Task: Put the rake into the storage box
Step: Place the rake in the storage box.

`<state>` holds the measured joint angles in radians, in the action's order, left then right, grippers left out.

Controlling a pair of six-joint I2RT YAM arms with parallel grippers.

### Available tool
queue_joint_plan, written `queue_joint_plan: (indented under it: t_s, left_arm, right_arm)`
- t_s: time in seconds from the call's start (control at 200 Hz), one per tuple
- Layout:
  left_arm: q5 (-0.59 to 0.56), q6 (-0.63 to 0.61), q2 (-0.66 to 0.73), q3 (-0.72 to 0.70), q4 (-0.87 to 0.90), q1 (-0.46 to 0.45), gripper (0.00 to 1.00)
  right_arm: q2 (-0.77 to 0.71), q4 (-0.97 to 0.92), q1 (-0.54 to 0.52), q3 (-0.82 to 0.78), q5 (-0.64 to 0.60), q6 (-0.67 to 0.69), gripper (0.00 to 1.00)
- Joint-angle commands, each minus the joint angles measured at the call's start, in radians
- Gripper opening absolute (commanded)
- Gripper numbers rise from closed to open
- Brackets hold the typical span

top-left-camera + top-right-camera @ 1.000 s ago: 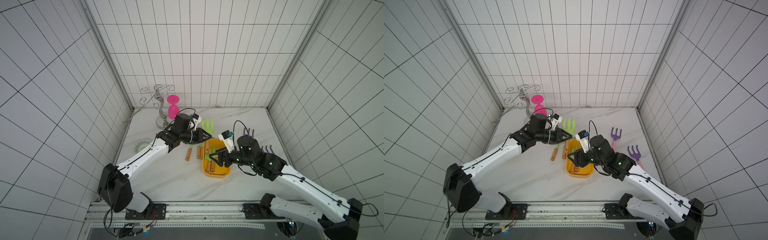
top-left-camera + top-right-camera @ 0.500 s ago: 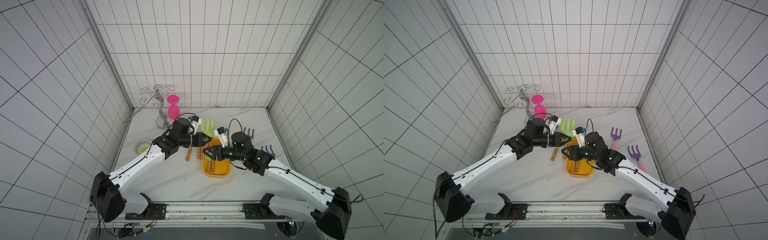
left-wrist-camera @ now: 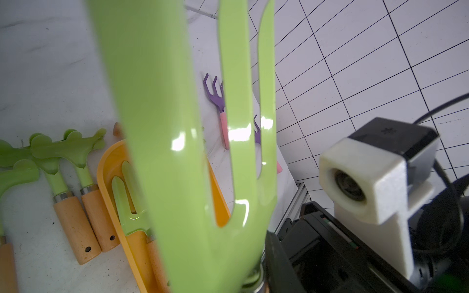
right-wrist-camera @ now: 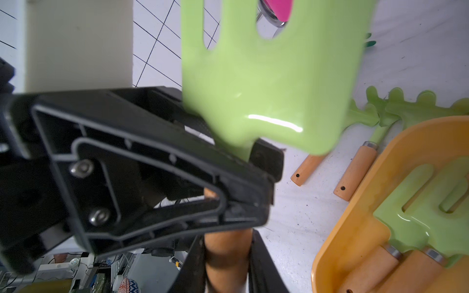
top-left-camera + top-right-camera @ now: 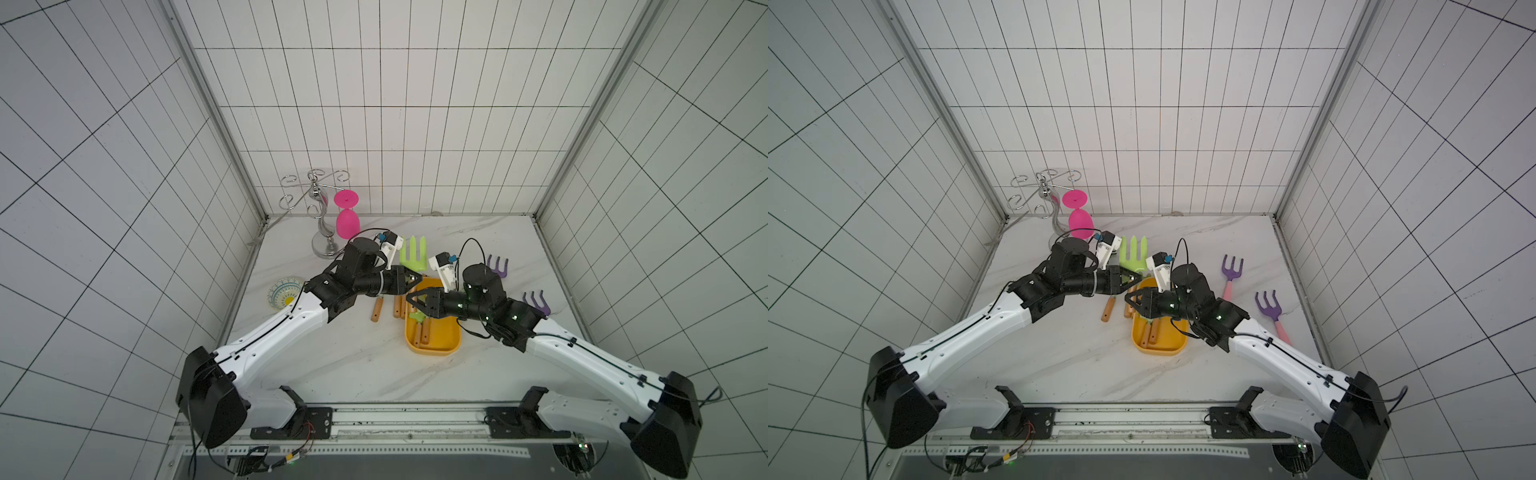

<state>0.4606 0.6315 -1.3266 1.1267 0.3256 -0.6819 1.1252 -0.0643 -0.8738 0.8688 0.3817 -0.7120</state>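
Note:
A green rake [image 5: 413, 254] with a wooden handle hangs over the far end of the yellow-orange storage box [image 5: 432, 352], held by both arms. My left gripper [image 5: 417, 277] is shut on its neck just under the head [image 3: 177, 152]. My right gripper [image 4: 227, 266] is shut on the wooden handle [image 4: 225, 243] right below the left gripper [image 4: 264, 172]. In both top views the two grippers meet tip to tip above the storage box [image 5: 1158, 352]. Two green rakes [image 4: 418, 210] lie inside it.
Three green leaf rakes [image 5: 376, 311] lie on the table left of the box. Two purple rakes with pink handles [image 5: 1231, 270] [image 5: 1268, 309] lie to its right. A metal rack [image 5: 320, 220] with a pink goblet [image 5: 347, 216] stands at the back left. Near the left wall lies a patterned plate [image 5: 284, 293].
My right gripper has moved across to the left gripper and closed on the rake's wooden handle. The left gripper kept its hold and shifted slightly toward the box.

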Motion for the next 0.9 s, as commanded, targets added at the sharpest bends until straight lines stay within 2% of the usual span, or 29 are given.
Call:
queue_joint_plan:
  t_s: [0.0,0.025,0.075,0.125,0.14,0.29,0.38,0.5,0.635,0.894]
  left_arm:
    - [-0.031,-0.022,0.033,-0.006,-0.007,-0.006,0.40]
    - [-0.041,-0.027,0.033,-0.005,-0.001,-0.007,0.53]
    - [-0.068,-0.038,0.033,-0.004,0.017,-0.007,0.69]
    - [-0.091,-0.050,0.033,-0.003,0.032,-0.007,0.95]
    - [-0.098,-0.054,0.036,-0.004,0.035,-0.007,0.99]
    - [-0.197,-0.127,0.057,-0.014,0.077,-0.007,0.99]
    - [-0.320,-0.180,0.070,-0.021,0.133,-0.007,0.99]
    - [-0.444,-0.234,0.079,-0.015,0.209,-0.006,0.99]
    - [-0.580,-0.257,0.084,-0.016,0.258,0.005,0.99]
    - [-0.606,-0.250,0.043,-0.024,0.349,0.103,0.99]
  right_arm:
    - [-0.031,0.009,0.018,-0.041,-0.045,-0.007,0.18]
    - [-0.039,0.009,0.022,-0.047,-0.048,-0.012,0.18]
    - [-0.056,0.008,0.031,-0.057,-0.049,-0.021,0.18]
    - [-0.073,-0.002,0.043,-0.070,-0.050,-0.033,0.18]
    - [-0.078,-0.005,0.046,-0.074,-0.052,-0.037,0.18]
    - [-0.144,-0.077,0.086,-0.139,-0.097,-0.096,0.16]
    - [-0.166,-0.171,0.107,-0.155,-0.128,-0.116,0.17]
    - [-0.147,-0.279,0.111,-0.162,-0.148,-0.138,0.21]
    - [-0.106,-0.267,0.109,-0.205,-0.134,-0.194,0.22]
    - [0.086,-0.262,0.107,-0.173,-0.102,-0.153,0.24]
